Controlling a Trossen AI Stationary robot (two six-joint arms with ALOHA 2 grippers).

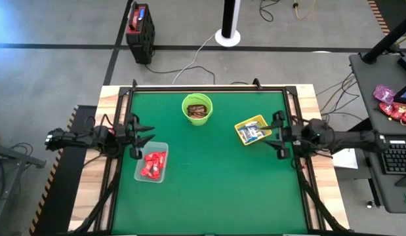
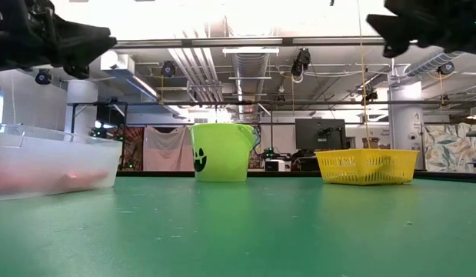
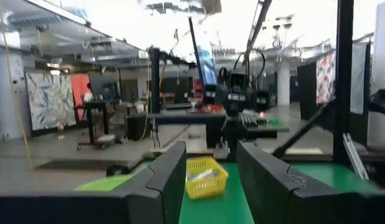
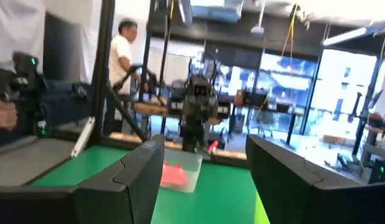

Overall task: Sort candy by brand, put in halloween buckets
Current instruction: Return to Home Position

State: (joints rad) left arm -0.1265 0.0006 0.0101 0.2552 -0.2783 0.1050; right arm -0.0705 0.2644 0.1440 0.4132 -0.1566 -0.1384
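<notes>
Both arms hover at opposite sides of the green desk [image 1: 216, 190], the left claw [image 1: 140, 136] just beside the clear tub [image 1: 162, 145] and the right claw [image 1: 279, 136] just beside the yellow tray [image 1: 243, 124]. Each claw is partly open and grips nothing. Red bars [image 1: 153, 164] lie in the tub, brown bars [image 1: 198, 112] sit in the lime-green bucket [image 1: 187, 103] near the desk's far edge, and blue-and-white bars [image 1: 252, 133] rest in the tray.
</notes>
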